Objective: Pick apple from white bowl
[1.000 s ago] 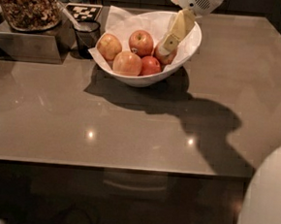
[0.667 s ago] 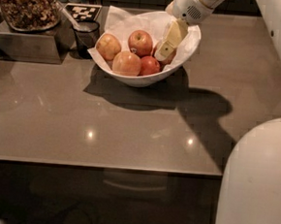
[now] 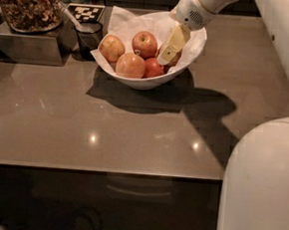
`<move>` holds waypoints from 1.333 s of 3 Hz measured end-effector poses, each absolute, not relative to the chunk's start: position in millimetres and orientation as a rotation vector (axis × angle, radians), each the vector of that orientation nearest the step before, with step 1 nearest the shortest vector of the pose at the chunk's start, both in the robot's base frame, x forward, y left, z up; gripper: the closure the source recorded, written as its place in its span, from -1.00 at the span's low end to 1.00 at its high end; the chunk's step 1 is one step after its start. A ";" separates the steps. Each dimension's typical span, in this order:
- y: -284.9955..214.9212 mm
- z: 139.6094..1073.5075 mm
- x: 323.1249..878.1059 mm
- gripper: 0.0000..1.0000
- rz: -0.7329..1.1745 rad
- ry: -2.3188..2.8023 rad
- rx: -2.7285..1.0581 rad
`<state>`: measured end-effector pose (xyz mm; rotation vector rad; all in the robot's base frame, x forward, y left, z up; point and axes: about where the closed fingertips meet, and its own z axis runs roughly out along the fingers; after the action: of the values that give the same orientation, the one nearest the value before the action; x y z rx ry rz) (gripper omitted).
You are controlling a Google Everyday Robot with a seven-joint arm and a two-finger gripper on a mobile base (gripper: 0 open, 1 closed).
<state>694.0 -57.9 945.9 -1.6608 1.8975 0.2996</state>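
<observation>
I am looking down at a smooth grey-brown countertop (image 3: 84, 122) where a large, glossy white bowl (image 3: 137, 81) with a slanted rim is sitting toward the far side, lined with crumpled white paper (image 3: 123, 18). The task's thing, an apple partly hidden behind the gripper, is lying in the right part of that bowl, and a round golden-yellow apple with a reddish-brown blush (image 3: 112, 48) is lying in the left part, touching a rounder orange-pink apple (image 3: 130, 65) at the front. A red apple with a dark stem dimple (image 3: 145, 43) is sitting behind them, and a smaller bright red apple (image 3: 153, 68) is lying just right of the front one. The white arm (image 3: 203, 7) is reaching in from the upper right, and its pale yellow two-finger gripper (image 3: 165, 58) is pointing down into the right half of the bowl, its tip close beside the small red apple and well apart from the golden-yellow one. I cannot tell from here whether the gripper is spread or closed; it is showing as one pale wedge. Just left of the bowl a small dark cup (image 3: 88, 35) is standing, with a black-and-white patterned marker card (image 3: 86, 12) behind it. At the far left a clear container of brown crumbly food (image 3: 26, 3) is resting on a dull metal box (image 3: 25, 45). The robot's rounded white body (image 3: 259, 186) is filling the lower right corner.
</observation>
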 end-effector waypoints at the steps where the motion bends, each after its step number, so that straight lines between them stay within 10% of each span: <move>1: -60.1 923.3 706.7 -1.00 0.315 1.924 -1.659; 3: -60.0 918.5 709.0 -0.26 0.319 1.929 -1.660; 4: -61.2 910.6 710.8 -0.30 0.332 1.944 -1.658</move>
<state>710.8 -61.2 910.6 -1.6578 1.9436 0.3318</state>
